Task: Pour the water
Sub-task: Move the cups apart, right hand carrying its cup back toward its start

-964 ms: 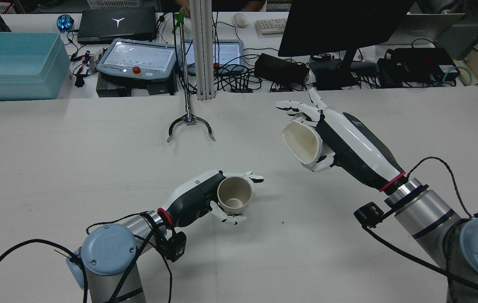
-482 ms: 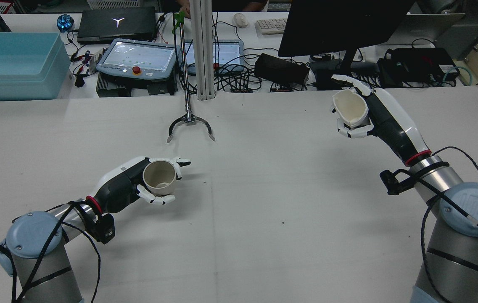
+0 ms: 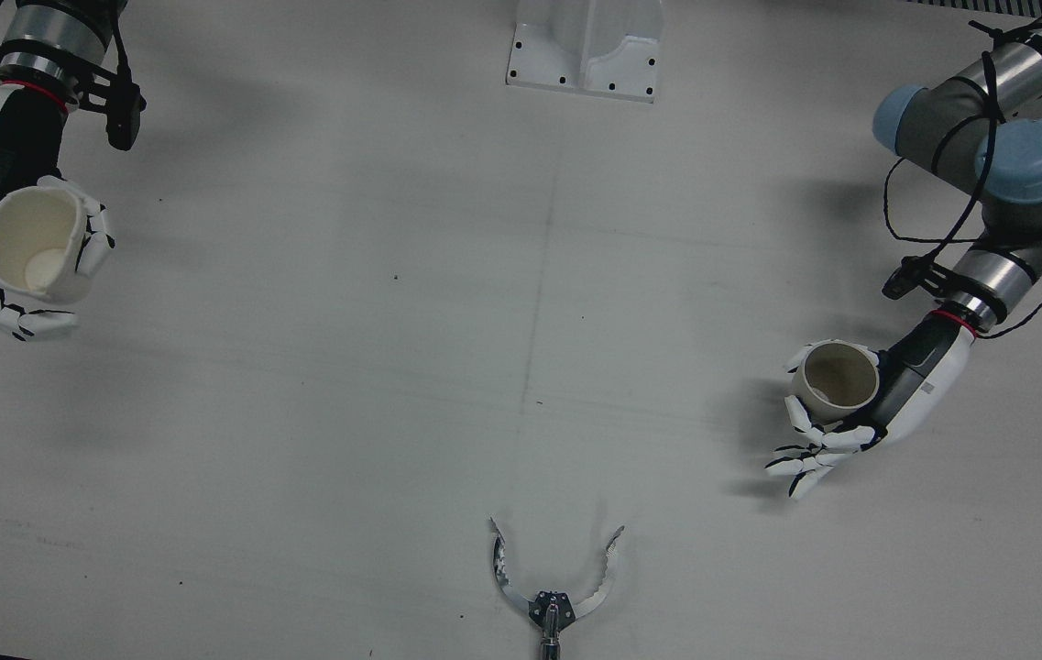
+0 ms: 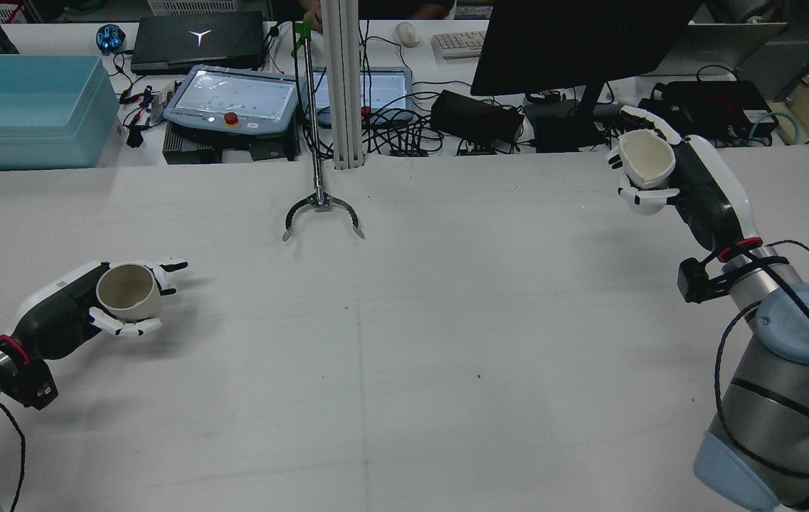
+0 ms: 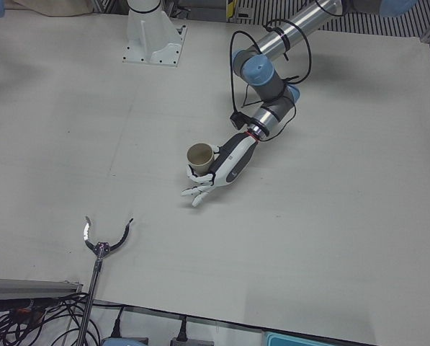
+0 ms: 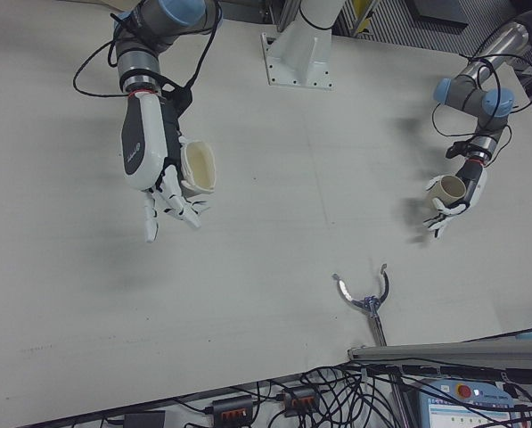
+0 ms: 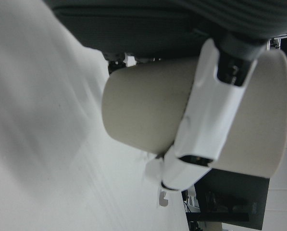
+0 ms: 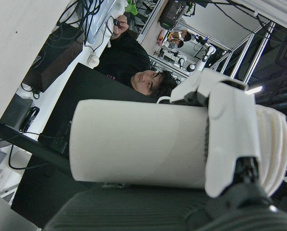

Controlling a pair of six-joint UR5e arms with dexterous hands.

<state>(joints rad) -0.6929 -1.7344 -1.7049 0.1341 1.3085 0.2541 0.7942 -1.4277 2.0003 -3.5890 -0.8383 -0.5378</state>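
Your left hand [image 4: 84,309] is wrapped around a beige cup [image 4: 127,290], fingers clamped on its wall, mouth up, low over the table [image 4: 404,341] near its left side in the rear view; the left hand view shows a smooth matte cup wall with a white finger across it, too close to tell whether the base touches the cloth. Your right hand [image 4: 685,188] grips a white cup [image 4: 646,167], fingers closed around its body, held high near the far right edge of the table, mouth tipped toward the middle; in the front view the white cup [image 3: 33,243] looks slightly squeezed out of round. No writing on either cup can be read; a small label on the right forearm in the right-front view is too small to make out. A black laptop [image 4: 198,39] on the bench beyond the table bears a pale three-pointed emblem, and a pendant [image 4: 226,99] beside it carries a red button. The table cover is a plain pale cloth with a faint seam down its middle, and the wide stretch between your two hands holds nothing but a metal grabber claw [image 4: 322,213], its curved toothed prongs spread, reaching in from beyond the far edge at centre. Beyond that edge stand a light blue plastic bin [image 4: 23,107], a dark monitor [image 4: 575,43] and tangled cables. A person [image 8: 143,72] in dark clothing shows in the right hand view.
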